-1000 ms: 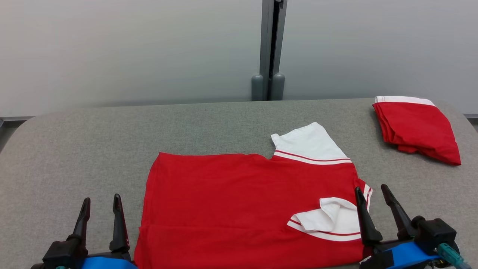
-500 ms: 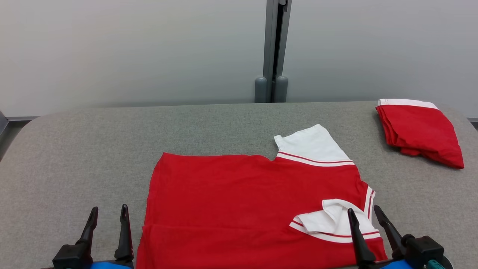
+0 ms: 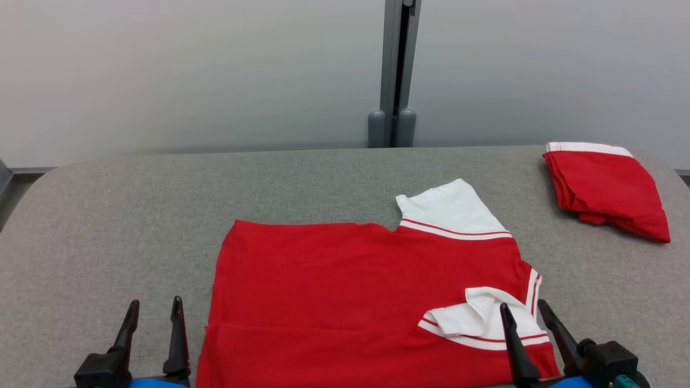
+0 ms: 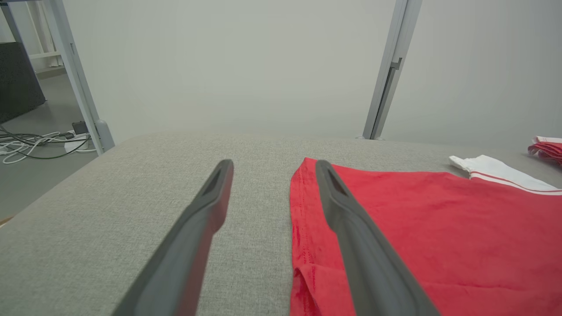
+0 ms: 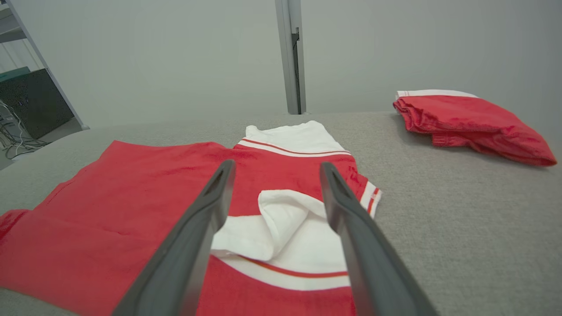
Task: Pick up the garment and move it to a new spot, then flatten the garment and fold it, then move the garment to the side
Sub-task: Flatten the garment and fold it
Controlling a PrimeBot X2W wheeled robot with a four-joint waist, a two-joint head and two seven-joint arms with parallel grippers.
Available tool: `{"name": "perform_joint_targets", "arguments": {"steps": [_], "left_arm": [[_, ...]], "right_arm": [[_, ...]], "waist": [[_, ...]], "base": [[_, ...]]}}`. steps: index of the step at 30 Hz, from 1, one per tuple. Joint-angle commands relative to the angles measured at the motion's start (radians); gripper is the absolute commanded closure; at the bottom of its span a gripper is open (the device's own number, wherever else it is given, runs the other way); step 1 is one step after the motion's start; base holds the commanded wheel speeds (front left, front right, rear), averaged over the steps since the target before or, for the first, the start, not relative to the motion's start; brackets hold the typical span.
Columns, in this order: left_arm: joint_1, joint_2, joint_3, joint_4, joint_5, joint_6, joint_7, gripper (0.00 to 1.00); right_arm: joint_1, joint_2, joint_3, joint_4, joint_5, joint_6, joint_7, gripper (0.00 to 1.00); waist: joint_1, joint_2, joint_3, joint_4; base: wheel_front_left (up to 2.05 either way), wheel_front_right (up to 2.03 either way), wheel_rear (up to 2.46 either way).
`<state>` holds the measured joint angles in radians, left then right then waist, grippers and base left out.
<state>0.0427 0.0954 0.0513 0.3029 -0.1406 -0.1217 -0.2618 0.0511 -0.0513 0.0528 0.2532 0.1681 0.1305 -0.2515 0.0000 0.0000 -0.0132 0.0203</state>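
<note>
Near edge: left gripper [image 3: 155, 302] spread and empty over bare table [image 3: 108, 226], just beside the garment's left hem. Right gripper [image 3: 522, 304] likewise spread, holding nothing, above the crumpled near sleeve [image 3: 477, 318]; contact with the cloth cannot be judged. Both gripper bodies are cut off by the frame bottom, as is the near hem of the garment [image 3: 345, 269]. It lies flat at table centre, its far sleeve [image 3: 450, 207] spread out. Open room lies left and behind. Far right corner – a folded red piece [image 3: 606, 188], well apart. Beyond, a post [image 3: 396, 70].
</note>
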Motion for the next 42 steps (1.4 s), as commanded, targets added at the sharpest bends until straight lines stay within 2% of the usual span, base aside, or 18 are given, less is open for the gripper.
{"name": "perform_joint_targets", "arguments": {"steps": [1, 12, 17, 23, 30, 38, 42], "left_arm": [[-0.011, 0.001, 0.004, 0.002, 0.004, -0.002, -0.004, 0.0], [-0.051, -0.001, 0.02, 0.02, -0.007, -0.007, -0.004, 0.0], [-0.175, 0.033, -0.006, 0.068, -0.01, -0.01, -0.004, 0.0], [-0.437, 0.119, -0.123, 0.187, -0.072, -0.009, 0.044, 0.0], [-0.686, 0.208, -0.271, 0.316, -0.213, -0.009, 0.164, 0.0], [-0.793, 0.26, -0.443, 0.432, -0.362, -0.009, 0.278, 0.0], [-0.786, 0.27, -0.481, 0.467, -0.413, -0.009, 0.304, 0.0]], "right_arm": [[0.003, 0.001, 0.001, 0.003, 0.003, 0.0, 0.002, 0.0], [-0.055, 0.001, 0.036, 0.007, -0.018, 0.0, 0.019, 0.0], [-0.208, -0.057, 0.097, 0.018, -0.038, 0.0, 0.047, 0.0], [-0.475, -0.113, 0.159, 0.086, -0.005, 0.0, 0.105, 0.0], [-0.749, -0.152, 0.261, 0.262, 0.031, 0.0, 0.153, 0.0], [-0.907, -0.163, 0.364, 0.448, 0.087, 0.0, 0.12, 0.0], [-0.931, -0.162, 0.388, 0.504, 0.109, 0.0, 0.096, 0.0]], "waist": [[0.0, 0.0, 0.0, 0.0], [0.0, 0.0, 0.007, -0.014], [0.0, 0.0, 0.045, -0.023], [0.0, 0.0, 0.143, -0.035], [0.0, 0.0, 0.26, -0.061], [0.0, 0.0, 0.326, -0.076], [0.0, 0.0, 0.333, -0.077]], "base": [[0.0, 0.0, 0.0], [0.0, 0.0, 0.0], [0.0, 0.0, 0.0], [0.0, 0.0, 0.0], [0.0, 0.0, 0.0], [0.0, 0.0, 0.0], [0.0, 0.0, 0.0]]}}
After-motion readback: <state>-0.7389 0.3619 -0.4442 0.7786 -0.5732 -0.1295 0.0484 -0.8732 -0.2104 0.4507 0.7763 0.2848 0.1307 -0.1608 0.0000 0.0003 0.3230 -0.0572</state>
